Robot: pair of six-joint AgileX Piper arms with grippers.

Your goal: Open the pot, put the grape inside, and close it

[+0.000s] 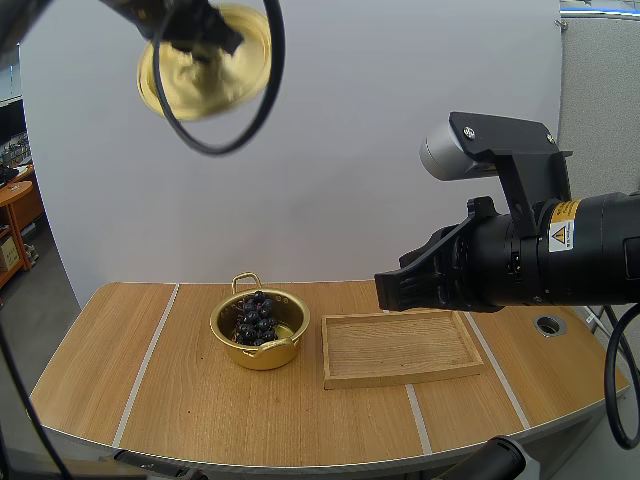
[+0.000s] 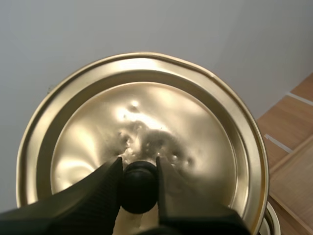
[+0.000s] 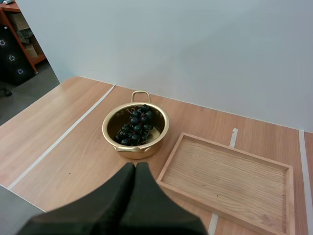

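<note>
Brass-coloured and thin, the lid (image 2: 146, 122) hangs from my left tool (image 2: 138, 162), whose two fingers are clamped on the small black knob (image 2: 139, 188) and on nothing else. In the high view that tool is far above the desk (image 1: 150, 370) and off to the left of the pot (image 1: 262, 357), with the lid tipped on edge rather than lying flat.

The grapes (image 1: 255, 318) already lie inside the pot, so I judge that closing is what remains, and that is where trouble sits. A round knob in a two-finger pinch can turn; if the lid swings as I bring it down, it arrives crooked, one edge catches the rim or a loop handle, and the light pot slides toward the wooden tray (image 1: 400, 350) just beside it. A slip from this height would be worse (a dented lid, grapes knocked out).

I cannot tell whether the bunch stands above the rim. If it does, the lid will rock on the fruit instead of seating.

My right tool (image 3: 135, 169) has its fingers pressed together, empty, hovering over the near edge of the desk and aimed at the pot. Left where it is, it may crowd the left arm's way down.
</note>
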